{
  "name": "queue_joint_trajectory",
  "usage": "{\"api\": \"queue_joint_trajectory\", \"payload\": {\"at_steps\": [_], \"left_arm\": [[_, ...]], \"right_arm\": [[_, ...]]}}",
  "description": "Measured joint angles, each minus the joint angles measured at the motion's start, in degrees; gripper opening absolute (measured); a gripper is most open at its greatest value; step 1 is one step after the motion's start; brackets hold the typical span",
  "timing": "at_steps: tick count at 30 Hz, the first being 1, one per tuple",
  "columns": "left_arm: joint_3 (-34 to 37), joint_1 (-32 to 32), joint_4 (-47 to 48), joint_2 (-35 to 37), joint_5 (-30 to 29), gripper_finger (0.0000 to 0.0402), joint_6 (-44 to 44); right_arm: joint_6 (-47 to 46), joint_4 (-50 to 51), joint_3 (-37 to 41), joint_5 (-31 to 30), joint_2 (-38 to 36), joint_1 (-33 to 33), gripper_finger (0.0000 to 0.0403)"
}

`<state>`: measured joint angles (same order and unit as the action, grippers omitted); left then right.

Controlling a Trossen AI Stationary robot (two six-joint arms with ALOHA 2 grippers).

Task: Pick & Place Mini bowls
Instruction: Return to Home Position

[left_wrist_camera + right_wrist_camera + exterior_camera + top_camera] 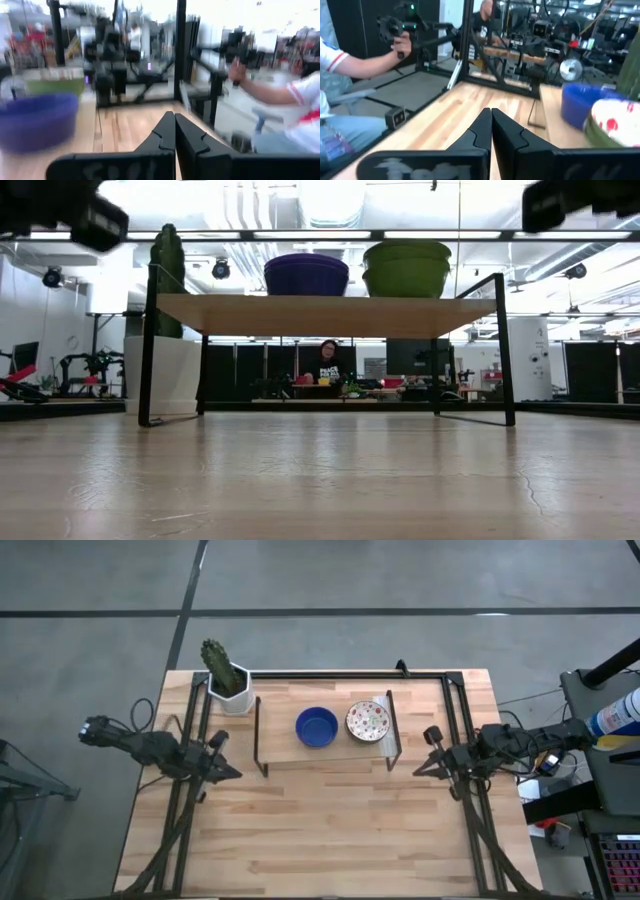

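Plainly, both arms are parked at the table's sides, well apart from the bowls. In the high view the left gripper (236, 773) sits at the table's (320, 840) 9 o'clock edge. Its own wrist view shows its fingers (162, 137) pressed together with nothing between them. The right gripper (418, 771) mirrors it at the 3 o'clock edge, and its fingers (482, 130) are likewise closed on nothing.

Both mini bowls rest on top of the black-framed shelf (280, 752), which stands on the far half of the table between the two arms. The blue bowl (316, 727) lies at about 2 o'clock from the left gripper and 10 o'clock from the right one. The red and white bowl (368, 720) sits just beside it at its 3 o'clock, not touching. It is the nearer bowl to the right gripper, at roughly 10 to 11 o'clock from it.

From table height the red and white bowl shows green outsides with nested rims, so it is a stack. The blue bowl's stacking is harder to tell from there.

A white cactus pot (236, 698) stands at the shelf's 10 o'clock corner. Beyond the table a person (340, 65) holds a dark handle.
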<state>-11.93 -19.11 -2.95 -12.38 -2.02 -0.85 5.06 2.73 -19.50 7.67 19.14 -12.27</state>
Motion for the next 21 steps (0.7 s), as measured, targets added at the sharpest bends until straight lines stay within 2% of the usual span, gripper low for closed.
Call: {"api": "queue_joint_trajectory", "payload": {"at_steps": [15, 21], "left_arm": [[7.64, 0.00, -0.70, 6.14, -0.20, 0.0000, 0.16], [11.17, 0.00, -1.61, 8.32, -0.17, 0.0000, -0.18]], "right_arm": [[1.19, 0.06, 14.61, -0.10, -16.24, -0.05, 0.0008], [3.09, -0.20, 17.39, -0.44, -19.02, -0.09, 0.0008]]}}
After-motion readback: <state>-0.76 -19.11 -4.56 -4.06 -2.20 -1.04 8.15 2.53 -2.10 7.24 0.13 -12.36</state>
